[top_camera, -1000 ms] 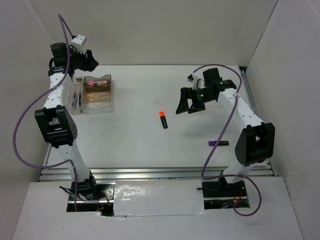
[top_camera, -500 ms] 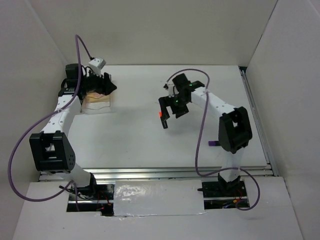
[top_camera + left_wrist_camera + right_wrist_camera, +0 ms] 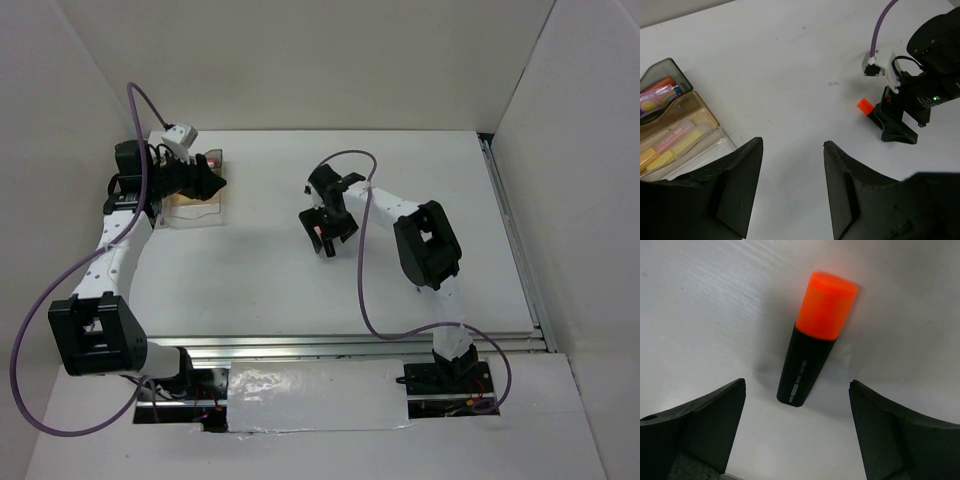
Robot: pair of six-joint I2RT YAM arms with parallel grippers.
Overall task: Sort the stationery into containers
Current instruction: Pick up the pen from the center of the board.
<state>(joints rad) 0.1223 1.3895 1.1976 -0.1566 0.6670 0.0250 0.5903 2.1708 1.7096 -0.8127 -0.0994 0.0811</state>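
We see the right gripper [image 3: 797,384] spread around the orange-capped black highlighter [image 3: 812,340] mid-table [image 3: 270,290], well clear of every edge. The left gripper [image 3: 792,167] is spread too, beside the organiser tray [image 3: 671,64] at the far-left corner.

Your left arm [image 3: 113,252] and right arm [image 3: 385,204] are white with black joints, each trailing a purple cable [image 3: 881,22]. The left tool [image 3: 792,150] and right tool [image 3: 796,385] have black wedge fingers [image 3: 735,185], seemingly matte plastic.
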